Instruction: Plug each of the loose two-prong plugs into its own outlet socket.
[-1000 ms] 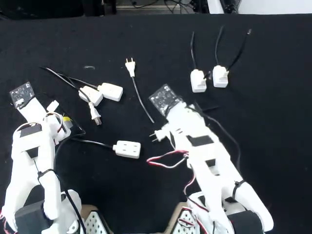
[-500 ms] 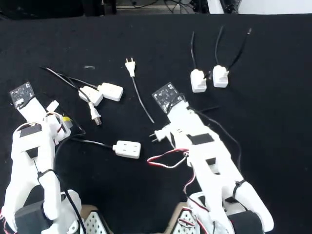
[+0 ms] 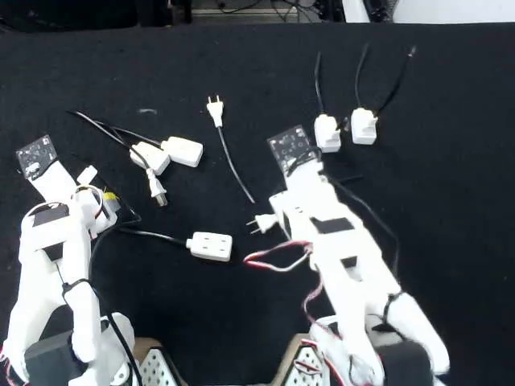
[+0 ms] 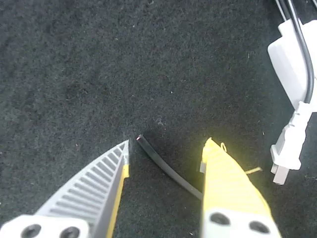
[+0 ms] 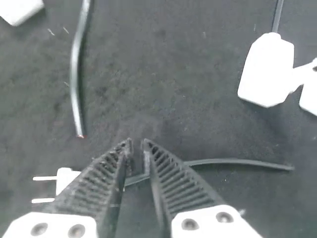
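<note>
Five white sockets (image 3: 211, 246) and three loose plugs (image 3: 215, 108) lie on the desk (image 3: 459, 209). The right claw (image 5: 137, 144), its arm stretched forward, is all but closed on nothing above a cord (image 5: 233, 162). One plug (image 5: 57, 184) is just beside it, with bare desk ahead. The left claw (image 4: 167, 144) gapes empty astride a cord end (image 4: 148, 150), a plug and socket to one side.

left gripper (image 4: 167, 143) is seen with jaws spread wide, one finger grey and ribbed, the other yellow. the cut end of a black cable (image 4: 163, 166) is laid on the black cloth (image 4: 89, 59) between the fingertips, touched by neither. a white socket block (image 4: 287, 64) is noted farther off, crossed by black cords. a white two-prong plug (image 4: 288, 154) is found just beside it, prongs turned away from it.
</note>
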`<state>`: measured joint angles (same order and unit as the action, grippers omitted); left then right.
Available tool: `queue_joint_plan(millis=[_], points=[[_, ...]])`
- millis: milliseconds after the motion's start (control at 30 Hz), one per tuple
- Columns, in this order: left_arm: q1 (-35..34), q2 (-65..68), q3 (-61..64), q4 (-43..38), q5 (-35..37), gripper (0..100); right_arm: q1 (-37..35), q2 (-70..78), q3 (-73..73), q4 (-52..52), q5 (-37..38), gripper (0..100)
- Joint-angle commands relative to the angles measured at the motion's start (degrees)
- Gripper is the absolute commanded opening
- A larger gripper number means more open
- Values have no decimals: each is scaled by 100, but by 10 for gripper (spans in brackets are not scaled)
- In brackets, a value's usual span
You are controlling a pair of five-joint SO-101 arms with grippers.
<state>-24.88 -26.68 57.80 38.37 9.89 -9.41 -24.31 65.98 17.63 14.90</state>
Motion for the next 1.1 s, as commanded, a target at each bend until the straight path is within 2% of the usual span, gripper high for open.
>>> queue_joint_plan(millis=[0,167,400,500,667,833,1067], points=[[40,-114,-48,-79,-70,241,545,558,-796,-88,-53,12],[40,-114,-57,-79,-70,241,677,1534,-1288,-79,-9,11],[40,-114,-57,-79,-70,241,677,1710,-1455,-62,-9,11],[40,-114,-48,-79,-70,241,703,1710,-1499,264,26,11],[40,-114,-48,-79,-70,241,703,1763,-1719,888,615,11],[40,-114,-31,-79,-70,241,712,1763,-1719,949,659,11],[40,-114,31,-237,-70,241,765,1719,-1824,1670,677,11]])
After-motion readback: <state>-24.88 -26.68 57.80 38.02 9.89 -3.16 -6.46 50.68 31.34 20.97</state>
